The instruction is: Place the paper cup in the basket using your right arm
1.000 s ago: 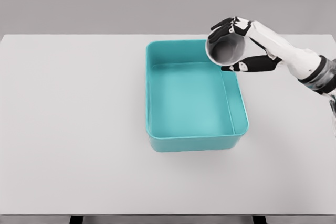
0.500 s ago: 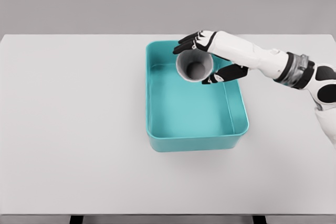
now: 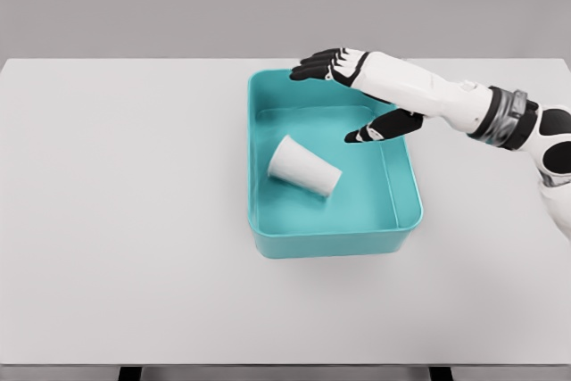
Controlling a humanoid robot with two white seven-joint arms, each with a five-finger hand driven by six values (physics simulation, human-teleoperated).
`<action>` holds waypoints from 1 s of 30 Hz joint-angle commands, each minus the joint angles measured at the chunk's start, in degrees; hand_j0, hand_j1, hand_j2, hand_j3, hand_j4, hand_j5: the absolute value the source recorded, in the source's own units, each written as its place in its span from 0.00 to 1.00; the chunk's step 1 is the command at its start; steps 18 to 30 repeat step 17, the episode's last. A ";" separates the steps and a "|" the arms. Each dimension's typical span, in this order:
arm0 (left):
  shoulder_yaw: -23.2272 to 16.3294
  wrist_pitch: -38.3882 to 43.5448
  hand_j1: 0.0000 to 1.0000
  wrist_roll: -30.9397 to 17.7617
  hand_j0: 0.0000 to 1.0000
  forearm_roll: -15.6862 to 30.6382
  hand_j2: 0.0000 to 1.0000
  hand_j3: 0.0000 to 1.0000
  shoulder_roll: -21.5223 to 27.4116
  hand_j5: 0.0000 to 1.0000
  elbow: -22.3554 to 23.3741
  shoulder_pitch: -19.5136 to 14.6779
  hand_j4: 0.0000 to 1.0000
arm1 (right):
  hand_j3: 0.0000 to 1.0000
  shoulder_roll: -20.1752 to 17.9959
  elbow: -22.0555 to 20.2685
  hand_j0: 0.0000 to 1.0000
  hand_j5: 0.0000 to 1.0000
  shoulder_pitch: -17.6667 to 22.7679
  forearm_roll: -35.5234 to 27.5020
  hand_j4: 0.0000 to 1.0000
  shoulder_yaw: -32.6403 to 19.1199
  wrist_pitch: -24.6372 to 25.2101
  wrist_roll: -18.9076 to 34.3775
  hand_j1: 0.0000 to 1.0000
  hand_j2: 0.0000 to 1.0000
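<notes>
A white paper cup (image 3: 303,167) lies on its side on the floor of the teal basket (image 3: 406,229), mouth toward the upper left. My right hand (image 3: 339,100) hovers over the basket's far half, fingers spread and holding nothing, thumb pointing down-left. The cup is apart from the hand, below and to its left. The right arm comes in from the right edge.
The basket stands in the middle of a white table (image 3: 125,220). The table's front edge runs along the bottom of the view.
The right hand carried the cup leftward over the basket, then let it go. The cup dropped and now lies on its side inside the basket.
</notes>
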 commanded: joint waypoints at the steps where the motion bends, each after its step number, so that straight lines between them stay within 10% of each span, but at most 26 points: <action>1: 0.05 -0.01 1.00 -0.01 1.00 0.00 1.00 1.00 0.00 1.00 0.00 0.00 1.00 | 0.99 -1.69 -1.27 0.99 0.99 0.00 -1.14 0.99 -0.61 0.27 -0.03 0.99 0.99; 7: -0.04 -0.01 1.00 -0.01 1.00 0.00 1.00 1.00 0.00 1.00 0.00 0.00 1.00 | 1.00 -14.34 -7.69 1.00 1.00 8.61 -19.23 1.00 -6.67 -0.08 -0.03 1.00 1.00; 15: 0.05 -0.01 1.00 -0.01 1.00 0.00 1.00 1.00 0.00 1.00 0.00 0.00 1.00 | 1.00 -14.61 -7.60 1.00 1.00 17.66 -24.25 1.00 -14.76 0.27 -0.03 1.00 1.00; 30: -0.04 0.08 1.00 -0.01 1.00 0.00 1.00 1.00 0.00 1.00 0.09 0.00 1.00 | 1.00 -14.35 -7.60 1.00 1.00 18.19 -24.25 1.00 -15.02 0.27 -0.03 1.00 1.00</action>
